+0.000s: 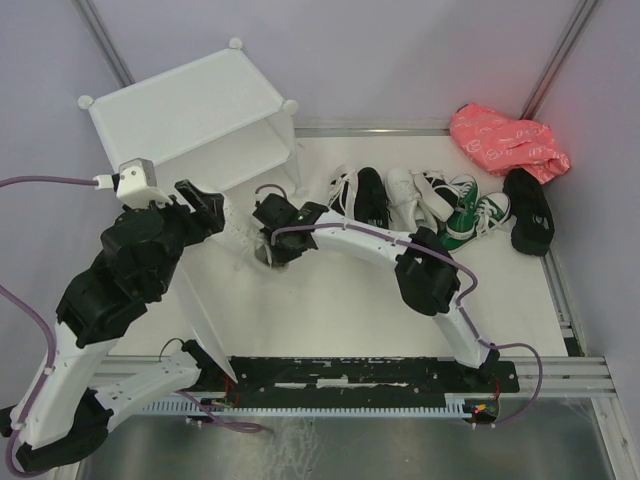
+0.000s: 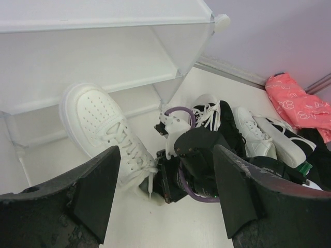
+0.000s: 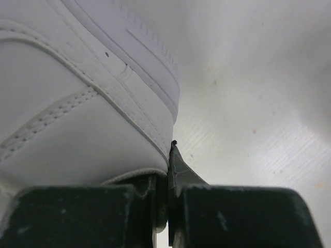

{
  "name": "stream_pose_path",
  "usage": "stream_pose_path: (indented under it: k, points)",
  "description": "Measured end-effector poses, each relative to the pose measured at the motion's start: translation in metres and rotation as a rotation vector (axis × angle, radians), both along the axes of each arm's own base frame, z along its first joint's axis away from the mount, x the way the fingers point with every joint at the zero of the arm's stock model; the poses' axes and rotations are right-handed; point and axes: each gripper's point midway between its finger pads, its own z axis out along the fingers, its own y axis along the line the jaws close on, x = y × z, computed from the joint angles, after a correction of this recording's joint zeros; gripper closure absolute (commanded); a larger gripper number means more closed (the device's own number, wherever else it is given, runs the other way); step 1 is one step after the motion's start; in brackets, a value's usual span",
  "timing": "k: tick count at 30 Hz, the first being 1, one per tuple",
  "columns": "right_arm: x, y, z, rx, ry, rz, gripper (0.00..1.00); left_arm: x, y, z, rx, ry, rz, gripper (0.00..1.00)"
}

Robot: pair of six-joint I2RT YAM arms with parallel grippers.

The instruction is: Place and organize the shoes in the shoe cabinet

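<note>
A white sneaker (image 2: 101, 126) is held with its toe just in front of the shoe cabinet (image 1: 190, 105), heel toward the table. My right gripper (image 3: 168, 175) is shut on the heel collar of that sneaker (image 3: 77, 103); from above, the right gripper (image 1: 268, 245) sits just in front of the cabinet opening. The left gripper (image 2: 165, 153) hovers open above and behind the sneaker, with nothing between its fingers. More shoes (image 1: 420, 200) in white, black and green lie in a heap at the back right of the table.
A pink bag (image 1: 505, 140) lies at the far right corner beside a black shoe (image 1: 530, 210). The cabinet's translucent door panel (image 1: 205, 320) stands swung out toward the near edge, next to my left arm. Metal rails run along the table's back and right edges.
</note>
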Motion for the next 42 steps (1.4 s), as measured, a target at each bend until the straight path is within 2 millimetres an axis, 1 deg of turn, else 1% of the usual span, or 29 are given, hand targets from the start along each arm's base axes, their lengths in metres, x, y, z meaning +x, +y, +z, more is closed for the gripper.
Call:
stream_pose_path:
  k: [4, 5, 6, 7, 10, 13, 18, 20, 24, 26, 28, 29, 33, 34, 35, 39, 42]
  points:
    - [-0.024, -0.032, -0.022, -0.092, 0.075, -0.008, 1.00, -0.002, 0.002, -0.002, -0.001, -0.001, 0.000, 0.21]
    - [-0.025, -0.034, -0.022, -0.093, 0.076, -0.015, 0.99, -0.002, 0.002, -0.003, 0.000, 0.000, 0.000, 0.21]
    - [-0.027, -0.036, -0.020, -0.092, 0.080, -0.016, 0.93, -0.002, 0.002, -0.003, 0.000, 0.000, 0.000, 0.21]
    - [-0.029, -0.040, -0.018, -0.097, 0.083, -0.016, 0.84, -0.002, 0.002, -0.003, 0.000, 0.000, 0.000, 0.21]
    - [-0.036, -0.050, -0.021, -0.125, 0.101, -0.019, 0.61, -0.002, 0.002, -0.003, 0.001, 0.000, 0.000, 0.21]
    - [-0.032, -0.046, -0.018, -0.108, 0.081, -0.013, 0.40, -0.001, 0.001, -0.004, 0.001, 0.000, 0.001, 0.20]
    - [-0.019, -0.028, 0.000, -0.026, 0.003, 0.011, 0.23, -0.001, 0.001, -0.005, 0.012, 0.000, -0.001, 0.20]
    - [-0.019, -0.031, 0.005, -0.021, -0.020, 0.025, 0.20, -0.001, 0.002, -0.005, 0.018, 0.000, 0.000, 0.19]
    - [-0.020, -0.034, 0.012, 0.003, -0.065, 0.057, 0.21, -0.001, 0.002, -0.005, 0.028, -0.001, -0.001, 0.13]
    - [-0.021, -0.033, 0.011, 0.028, -0.097, 0.084, 0.20, -0.001, 0.003, -0.005, 0.033, -0.001, -0.002, 0.10]
    - [-0.023, -0.032, 0.012, 0.069, -0.135, 0.110, 0.14, -0.001, 0.003, -0.005, 0.040, -0.001, -0.001, 0.04]
    - [-0.024, -0.032, 0.013, 0.096, -0.164, 0.126, 0.10, -0.001, 0.004, -0.005, 0.042, -0.002, 0.000, 0.00]
    - [-0.036, -0.045, 0.016, 0.131, -0.229, 0.201, 0.07, -0.002, 0.006, -0.004, 0.047, -0.008, 0.003, 0.01]
    - [-0.037, -0.044, 0.018, 0.140, -0.243, 0.223, 0.02, -0.003, 0.007, -0.005, 0.048, -0.009, 0.003, 0.01]
    - [-0.038, -0.043, 0.020, 0.148, -0.254, 0.240, 0.01, -0.003, 0.007, -0.005, 0.051, -0.009, 0.002, 0.01]
    - [-0.045, -0.038, 0.021, 0.191, -0.289, 0.288, 0.01, -0.004, 0.009, -0.007, 0.058, -0.017, -0.001, 0.01]
    - [-0.045, -0.034, 0.022, 0.202, -0.302, 0.304, 0.01, -0.006, 0.010, -0.007, 0.065, -0.027, -0.005, 0.01]
